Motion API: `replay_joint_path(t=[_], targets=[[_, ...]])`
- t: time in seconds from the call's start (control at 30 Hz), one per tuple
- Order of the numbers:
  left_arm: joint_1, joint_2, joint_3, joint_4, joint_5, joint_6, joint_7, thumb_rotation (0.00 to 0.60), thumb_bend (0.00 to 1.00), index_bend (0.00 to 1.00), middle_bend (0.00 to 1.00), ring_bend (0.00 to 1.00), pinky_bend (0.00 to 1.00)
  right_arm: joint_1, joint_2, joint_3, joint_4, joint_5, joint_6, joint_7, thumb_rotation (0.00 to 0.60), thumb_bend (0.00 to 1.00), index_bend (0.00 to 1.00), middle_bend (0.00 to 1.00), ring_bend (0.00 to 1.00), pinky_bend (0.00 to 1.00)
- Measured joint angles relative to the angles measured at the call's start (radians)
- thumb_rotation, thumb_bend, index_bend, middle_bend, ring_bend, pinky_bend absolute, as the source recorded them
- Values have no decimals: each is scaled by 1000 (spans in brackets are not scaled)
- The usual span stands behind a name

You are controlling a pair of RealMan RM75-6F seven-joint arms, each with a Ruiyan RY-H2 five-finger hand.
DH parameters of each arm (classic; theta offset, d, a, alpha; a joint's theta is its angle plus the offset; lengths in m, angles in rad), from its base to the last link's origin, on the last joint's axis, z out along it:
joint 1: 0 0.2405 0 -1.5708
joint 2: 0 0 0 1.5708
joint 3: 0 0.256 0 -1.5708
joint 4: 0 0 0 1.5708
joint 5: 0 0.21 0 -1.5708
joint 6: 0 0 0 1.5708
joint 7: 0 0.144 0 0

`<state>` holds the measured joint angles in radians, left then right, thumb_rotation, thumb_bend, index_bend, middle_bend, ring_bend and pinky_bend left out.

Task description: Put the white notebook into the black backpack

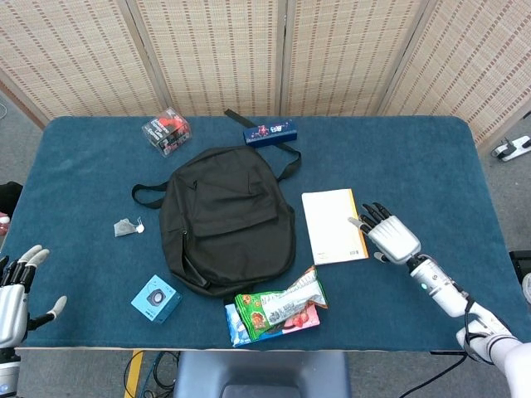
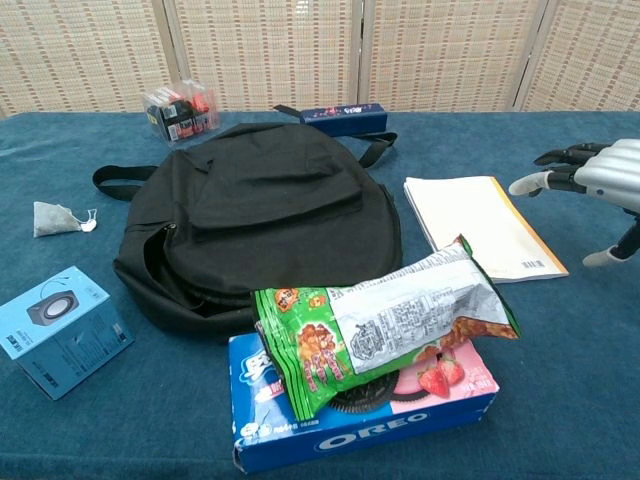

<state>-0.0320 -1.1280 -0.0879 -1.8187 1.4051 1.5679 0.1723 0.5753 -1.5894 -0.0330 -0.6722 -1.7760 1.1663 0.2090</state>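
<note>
The white notebook point(image 1: 333, 225) point(image 2: 482, 226) with a yellow spine lies flat on the blue table, right of the black backpack point(image 1: 226, 215) point(image 2: 262, 214). The backpack lies flat in the middle, its straps spread to the left and toward the back. My right hand point(image 1: 388, 234) point(image 2: 594, 177) hovers just right of the notebook, fingers spread and holding nothing, its fingertips close to the notebook's right edge. My left hand point(image 1: 18, 290) stands open at the table's near left corner, far from both, and does not show in the chest view.
A green snack bag point(image 1: 282, 303) lies on an Oreo box point(image 2: 360, 415) at the front, below the backpack and notebook. A blue speaker box point(image 1: 156, 299), a tea bag point(image 1: 126, 227), a clear box point(image 1: 166, 131) and a dark blue box point(image 1: 270, 132) lie around the backpack.
</note>
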Motion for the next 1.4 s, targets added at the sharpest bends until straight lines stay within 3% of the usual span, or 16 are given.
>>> replay_joint_path(t=[0.23, 0.73, 1.17, 1.4], targets=[[0, 2, 0, -1, -1, -4, -5, 600, 234, 197, 122, 142, 0, 13, -51, -37, 79, -6, 9, 48, 600, 62, 156, 226, 52, 95], [1, 1, -3, -2, -5, -1, -3, 600, 234, 197, 123, 142, 0, 35, -89, -67, 120, 7, -5, 68, 600, 84, 162, 226, 52, 95], [5, 1, -3, 3, -6, 2, -8, 600, 234, 197, 123, 142, 0, 60, -127, -82, 154, 4, 6, 95, 600, 433, 259, 279, 62, 95], [8, 7, -4, 0, -8, 4, -13, 600, 234, 197, 122, 142, 0, 82, -141, -82, 169, 9, 6, 122, 600, 512, 270, 288, 76, 95]])
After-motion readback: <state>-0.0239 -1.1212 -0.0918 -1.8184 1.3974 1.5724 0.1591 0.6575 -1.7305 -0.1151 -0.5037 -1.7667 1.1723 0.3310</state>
